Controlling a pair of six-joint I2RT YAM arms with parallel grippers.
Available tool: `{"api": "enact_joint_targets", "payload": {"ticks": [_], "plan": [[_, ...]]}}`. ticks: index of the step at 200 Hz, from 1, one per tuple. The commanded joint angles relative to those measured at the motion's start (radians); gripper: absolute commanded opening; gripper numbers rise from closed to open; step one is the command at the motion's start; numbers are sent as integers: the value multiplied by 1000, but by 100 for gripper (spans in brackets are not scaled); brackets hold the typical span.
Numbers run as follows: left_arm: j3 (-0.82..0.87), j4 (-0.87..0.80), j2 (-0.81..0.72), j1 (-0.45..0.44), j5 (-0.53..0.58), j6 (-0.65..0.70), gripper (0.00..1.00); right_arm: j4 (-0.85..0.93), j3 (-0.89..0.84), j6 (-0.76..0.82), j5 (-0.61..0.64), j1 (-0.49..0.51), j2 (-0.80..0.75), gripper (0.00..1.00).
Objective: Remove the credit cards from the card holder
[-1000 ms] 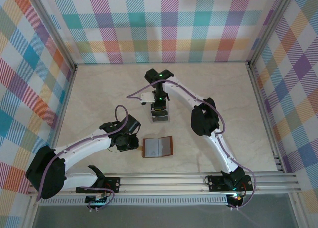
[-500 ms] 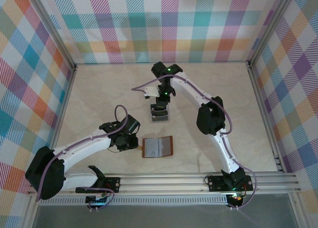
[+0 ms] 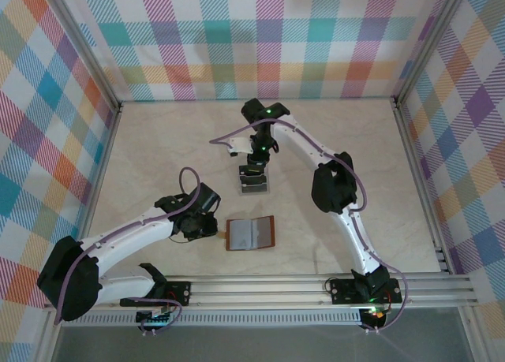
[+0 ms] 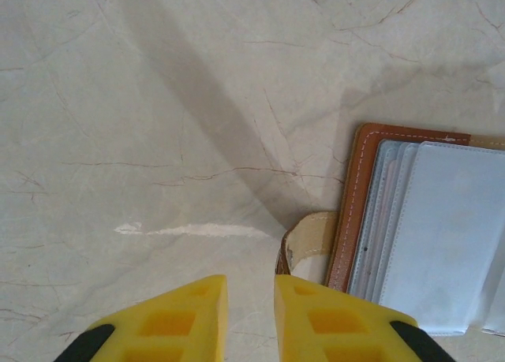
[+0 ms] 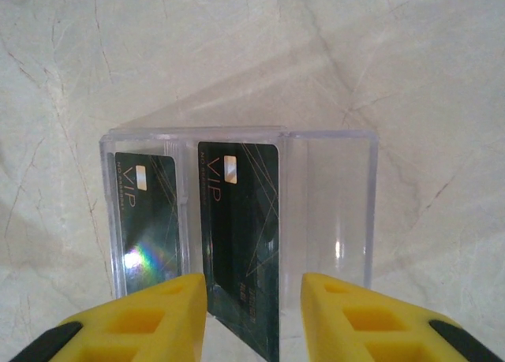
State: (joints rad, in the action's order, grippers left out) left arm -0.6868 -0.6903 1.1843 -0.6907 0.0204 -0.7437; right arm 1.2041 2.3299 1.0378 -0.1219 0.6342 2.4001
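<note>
Right claw (image 5: 254,299) hangs over a clear box (image 5: 331,212), its two yellow fingers (image 5: 142,315) released and well apart. Between them rises the near end of the middle card (image 5: 241,236), dark green with a gold chip and the letters VIP. A strip of free space shows between this card and the finger at 3 o'clock. At the 9 o'clock side the card edge comes just beside the other finger, and I cannot tell if they touch. This card stands in the middle slot of the box. The left card (image 5: 146,220), of the same dark green, stands in the slot at 9 o'clock of it. In the top view the right claw (image 3: 252,171) is directly above the box (image 3: 253,188), which stands on the marble table (image 3: 158,157).

Left claw (image 4: 251,287) is low above the table (image 4: 158,102), its fingers (image 4: 166,315) released with only a narrow gap between them, holding nothing. At 2 o'clock of the tips lies the holder (image 4: 426,236), open flat, with a brown leather rim around pale clear pockets that face up. Its snap tab (image 4: 304,240) curls out from the holder's edge, just beside the nearer finger. In the top view the left claw (image 3: 215,229) is near the holder (image 3: 251,233), at 9 o'clock of it. The box is at 12 o'clock of the holder, apart from it.
</note>
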Motion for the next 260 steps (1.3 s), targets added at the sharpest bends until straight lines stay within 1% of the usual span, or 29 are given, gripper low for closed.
{"api": "enact_joint_targets", "payload": {"ticks": [1,46,87,140,165,233,246,260], "plan": [[14,-31,-9,10,7,6,23,7,-5,26,-43,2,34,38],[15,-30,-4,13,1,10,24,15,-4,19,-57,2,47,37],[12,-31,1,13,0,11,23,37,-4,21,-83,2,47,32],[11,-25,11,13,-7,15,24,55,-3,21,-95,2,54,29],[10,-26,9,14,-7,15,24,63,-1,18,-103,2,60,25],[13,-26,11,15,-7,14,23,81,9,16,-126,2,57,9],[12,-27,11,14,-7,12,24,83,12,16,-125,2,55,10],[12,-27,9,14,-7,13,24,71,12,12,-120,2,44,15]]}}
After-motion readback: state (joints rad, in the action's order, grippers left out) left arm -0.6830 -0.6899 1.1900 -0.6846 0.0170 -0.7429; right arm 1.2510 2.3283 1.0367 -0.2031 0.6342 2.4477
